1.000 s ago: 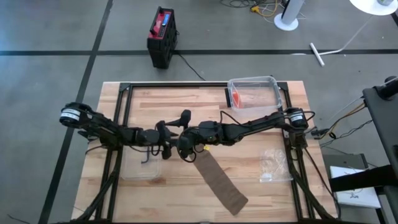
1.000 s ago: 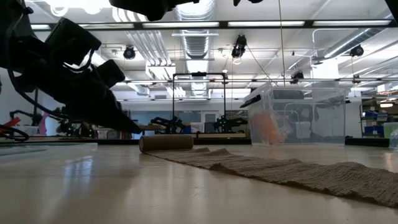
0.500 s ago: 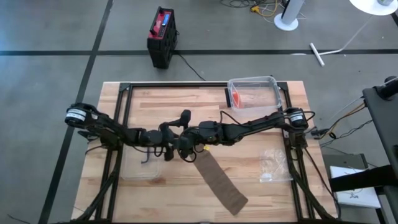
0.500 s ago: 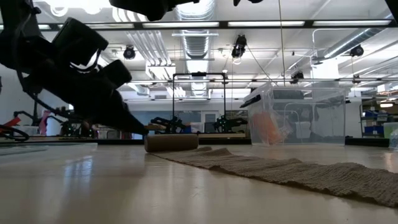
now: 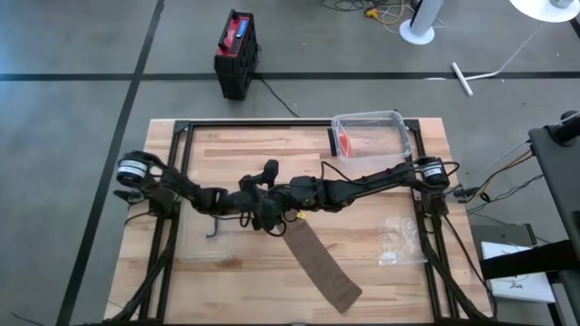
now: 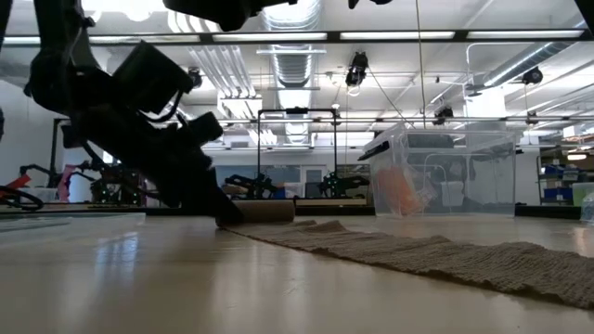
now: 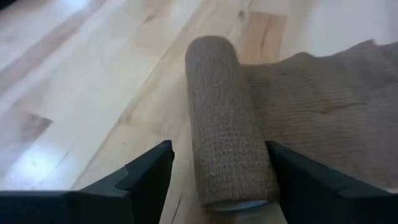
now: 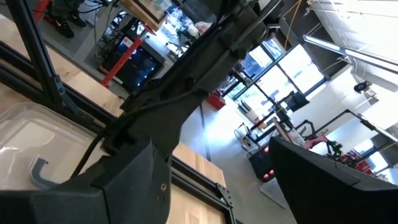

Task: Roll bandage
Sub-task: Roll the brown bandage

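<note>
A tan bandage lies on the wooden table. Its rolled end (image 7: 227, 124) is a short cylinder at the table's middle. Its flat, unrolled strip (image 5: 317, 263) runs toward the near right. My left gripper (image 7: 217, 180) is open and slants down onto the table, one finger on each side of the roll's near end; in the low view its tips (image 6: 223, 211) hide the roll's left end (image 6: 264, 211). My right gripper (image 8: 217, 186) hangs open and level above the same spot (image 5: 275, 210), with nothing between its fingers. My left gripper straddles the roll's near end (image 7: 239, 193), its fingers lying along the roll and slanting down from the table's left. One finger (image 7: 298, 180) lies close against the roll's side; I cannot tell whether it touches. The other finger (image 7: 146, 177) stands apart. The roll rests on the table.
A clear bin (image 5: 367, 136) holding something orange stands at the far right. A clear tray (image 5: 204, 244) with a dark hook lies at the near left, and a clear plastic bag (image 5: 399, 240) lies at the right. Black frame rails (image 5: 177, 172) run along both sides.
My left gripper has gone toward the table's right edge and down, tipping more steeply, until its tips reach the table at the roll's left end. The right arm has kept still.
</note>
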Tool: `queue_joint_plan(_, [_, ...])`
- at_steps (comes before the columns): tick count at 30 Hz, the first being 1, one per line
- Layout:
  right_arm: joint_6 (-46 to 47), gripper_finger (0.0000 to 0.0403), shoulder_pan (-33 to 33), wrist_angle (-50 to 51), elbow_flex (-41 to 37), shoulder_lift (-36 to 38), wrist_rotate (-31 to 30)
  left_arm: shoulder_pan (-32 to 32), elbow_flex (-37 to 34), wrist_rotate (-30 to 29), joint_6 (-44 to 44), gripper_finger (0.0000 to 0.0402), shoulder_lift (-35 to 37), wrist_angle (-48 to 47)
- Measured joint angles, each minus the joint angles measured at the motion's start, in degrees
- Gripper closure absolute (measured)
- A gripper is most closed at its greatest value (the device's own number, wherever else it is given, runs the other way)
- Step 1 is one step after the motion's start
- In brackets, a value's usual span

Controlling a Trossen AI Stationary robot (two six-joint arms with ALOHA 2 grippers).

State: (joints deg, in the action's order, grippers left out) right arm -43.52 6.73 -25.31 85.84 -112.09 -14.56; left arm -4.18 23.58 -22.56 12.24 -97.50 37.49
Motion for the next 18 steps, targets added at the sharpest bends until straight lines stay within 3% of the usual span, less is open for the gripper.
queue_joint_plan(10, [0.0,0.0094,0.0,0.3,0.0,0.0,0.0,0.2,-0.2,0.0,4.5,0.0185,-0.9,0.5])
queue_joint_plan(18, [0.0,0.0094,0.0,1.2,0.0,0.0,0.0,0.6,-1.1,0.0,5.3,0.0169,1.1,0.6])
